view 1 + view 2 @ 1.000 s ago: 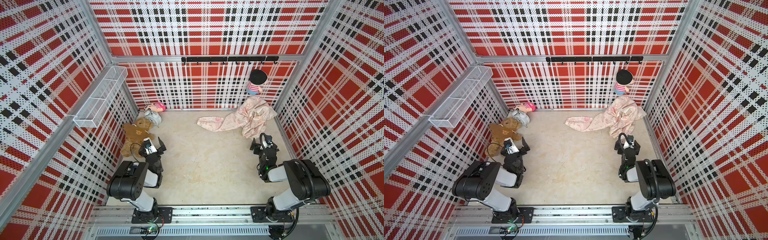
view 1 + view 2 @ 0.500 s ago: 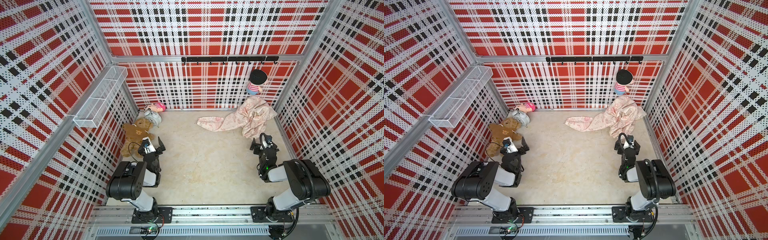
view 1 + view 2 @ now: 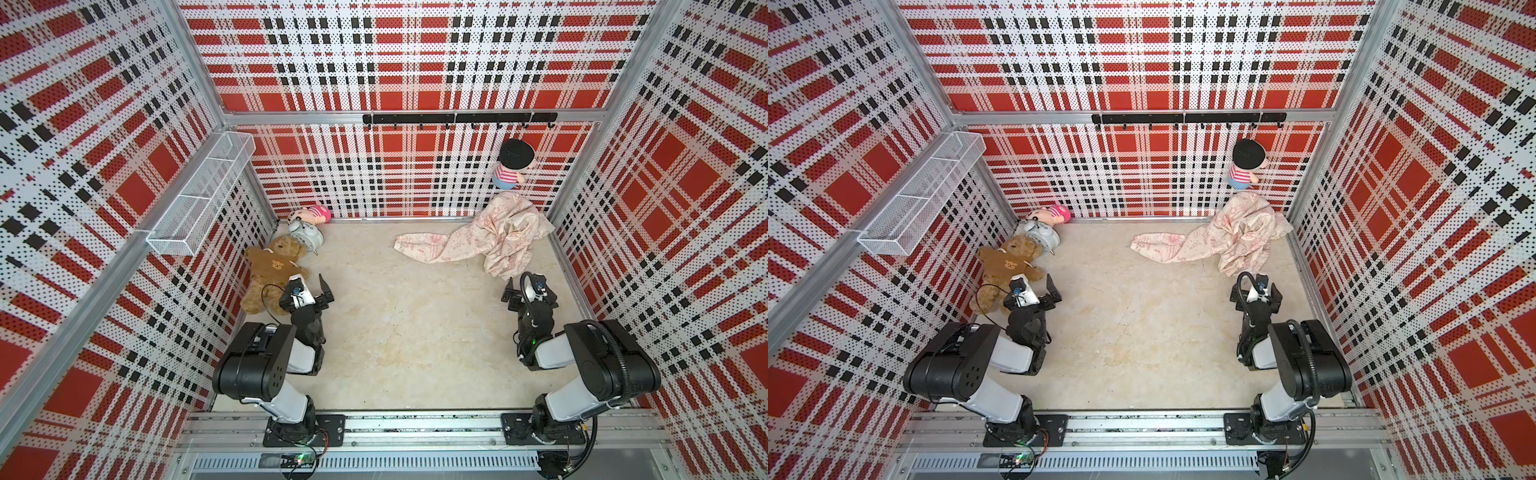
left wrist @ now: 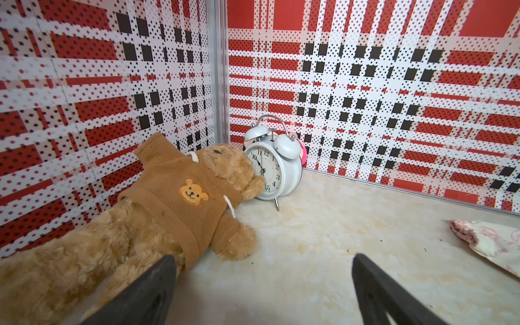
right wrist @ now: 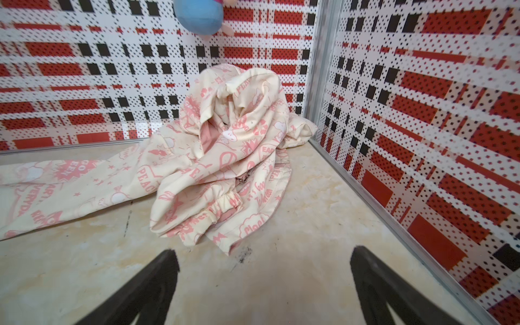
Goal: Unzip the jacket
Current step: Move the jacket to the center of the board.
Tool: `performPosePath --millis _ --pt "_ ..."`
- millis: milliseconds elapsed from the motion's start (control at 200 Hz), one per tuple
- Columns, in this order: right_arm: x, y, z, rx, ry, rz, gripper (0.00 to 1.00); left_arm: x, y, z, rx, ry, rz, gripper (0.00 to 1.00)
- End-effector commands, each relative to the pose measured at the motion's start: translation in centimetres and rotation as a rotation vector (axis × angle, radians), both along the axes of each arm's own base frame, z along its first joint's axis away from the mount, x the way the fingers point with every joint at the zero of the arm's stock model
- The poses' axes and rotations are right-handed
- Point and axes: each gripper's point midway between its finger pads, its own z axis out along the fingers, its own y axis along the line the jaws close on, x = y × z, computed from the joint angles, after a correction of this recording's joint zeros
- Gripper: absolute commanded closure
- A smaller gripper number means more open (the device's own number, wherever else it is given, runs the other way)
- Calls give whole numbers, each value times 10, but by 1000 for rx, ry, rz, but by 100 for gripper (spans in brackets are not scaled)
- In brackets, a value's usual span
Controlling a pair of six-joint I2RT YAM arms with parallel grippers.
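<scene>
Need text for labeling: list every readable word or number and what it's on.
"PEAC": jacket, pink print cut by a fold.
"Plan": jacket, rest folded under.
"EAR": jacket, in a bubble, partial.
"10", "11", "12", "2", "3", "5": clock dial.
Other jacket slogans: folded or upside down, unreadable.
Bear's shirt: a face, no words.

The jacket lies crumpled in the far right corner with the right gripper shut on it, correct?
No. The jacket does lie crumpled in the far right corner, but the right gripper stands open, short of the fabric, as the right wrist view shows.
</scene>
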Motion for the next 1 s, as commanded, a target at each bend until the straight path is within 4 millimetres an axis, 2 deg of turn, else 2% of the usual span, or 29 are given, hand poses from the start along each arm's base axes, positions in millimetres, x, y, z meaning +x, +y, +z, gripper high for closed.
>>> performPosePath --millis 0,75,160,235,240,271,316,371,401,481,596,696,852,992 --pt "-38 -10 53 -62 -206 -195 0 -21 8 19 19 -90 90 2" --pt "-59 -17 86 -28 -299 -297 0 -24 10 19 15 -90 110 2" --pt "-67 -1 131 21 -427 -153 0 -25 8 20 18 -99 108 2" --pt "-39 13 148 79 -279 -36 0 -31 7 23 23 -114 104 2" --pt "-36 13 144 86 -249 -31 0 -32 6 23 23 -115 103 2" --pt "-24 5 153 174 -190 -30 0 -36 4 24 33 -123 101 2" --pt "-13 -11 157 266 -128 -43 0 -41 -1 27 48 -134 91 2" --pt "-2 -13 161 298 -112 13 0 -51 -8 45 103 -140 210 2" --pt "2 -14 162 306 -109 27 0 -54 -23 53 168 -114 213 2" --pt "23 -14 156 309 -30 36 0 -63 -42 62 192 -92 202 2" --pt "70 -7 133 412 159 108 1 -49 -57 61 195 41 223 2" --pt "111 -7 105 557 280 163 2 -33 -72 85 129 75 190 2" --pt "171 -7 58 769 433 213 9 -20 -98 129 -56 22 -23 2" --pt "209 -2 14 849 534 198 13 -12 -116 147 -123 -3 -163 2"
